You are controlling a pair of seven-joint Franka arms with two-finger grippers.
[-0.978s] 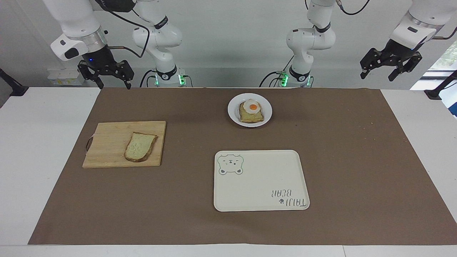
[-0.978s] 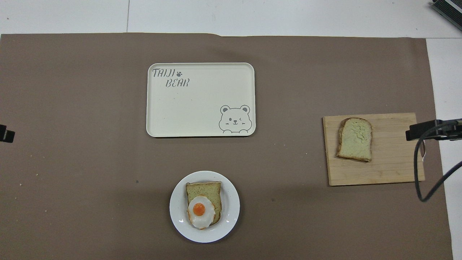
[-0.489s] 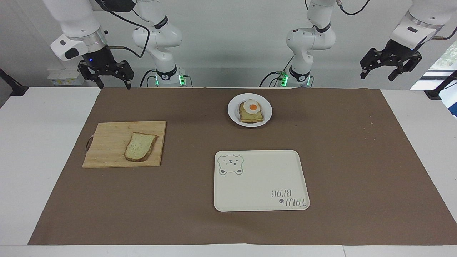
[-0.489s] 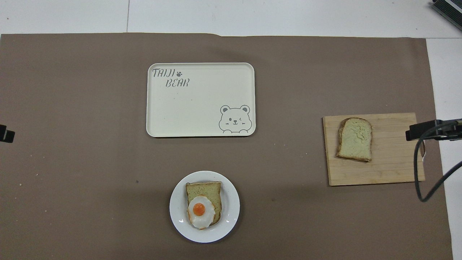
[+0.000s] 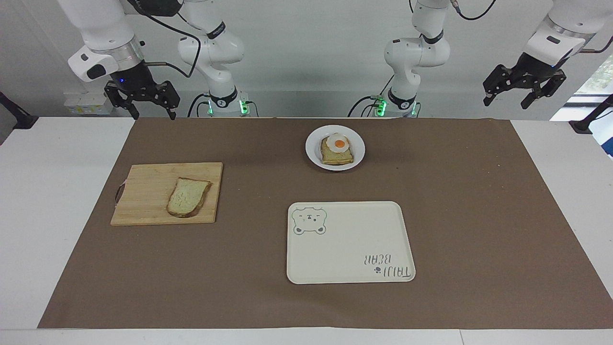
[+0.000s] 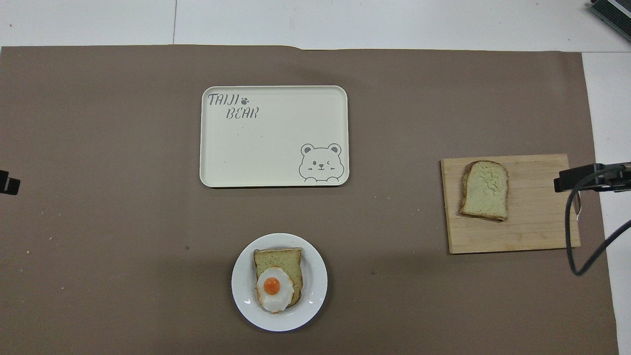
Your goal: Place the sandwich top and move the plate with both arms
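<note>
While flat, sandwich top lengthwise robot-to-far

Bare mat surrounds plate.

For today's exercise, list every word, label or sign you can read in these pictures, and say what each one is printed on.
"TAIJI BEAR", with a paw print after "TAIJI": on the cream tray, in the corner diagonally across from its bear face drawing.
Nothing else bears readable text: not the plate, cutting board or arms.
</note>
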